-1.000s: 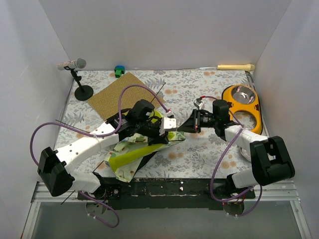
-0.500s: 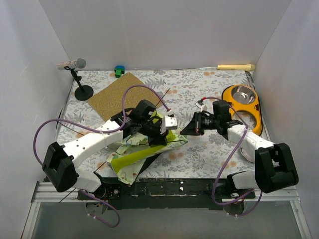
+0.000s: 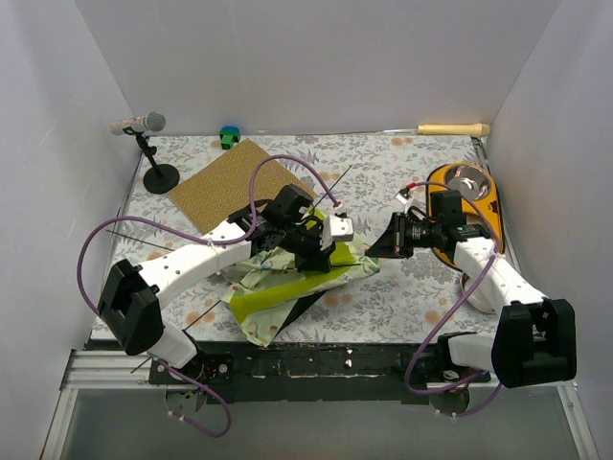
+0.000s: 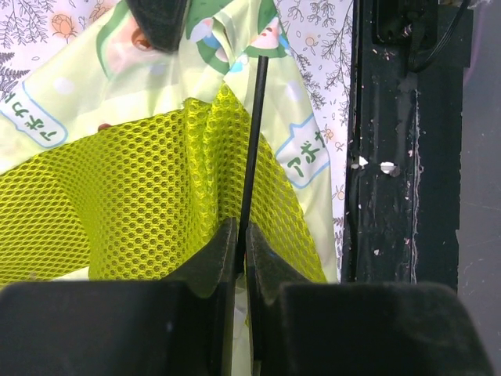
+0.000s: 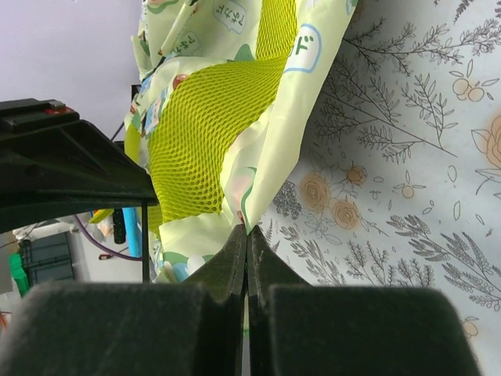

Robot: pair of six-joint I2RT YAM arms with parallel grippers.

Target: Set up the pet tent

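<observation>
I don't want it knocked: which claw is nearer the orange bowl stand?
Right. The right claw is just left of the stand, at the tent's edge; the left claw is farther left, over the tent.

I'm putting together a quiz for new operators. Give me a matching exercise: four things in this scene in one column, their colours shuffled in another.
Things:
1. bowl holder
2. square mat
3. pet tent mesh
4. microphone stand base

Colours:
A. black
B. orange
C. brown
D. lime green

Pairs: 1-B, 2-C, 3-D, 4-A
</observation>
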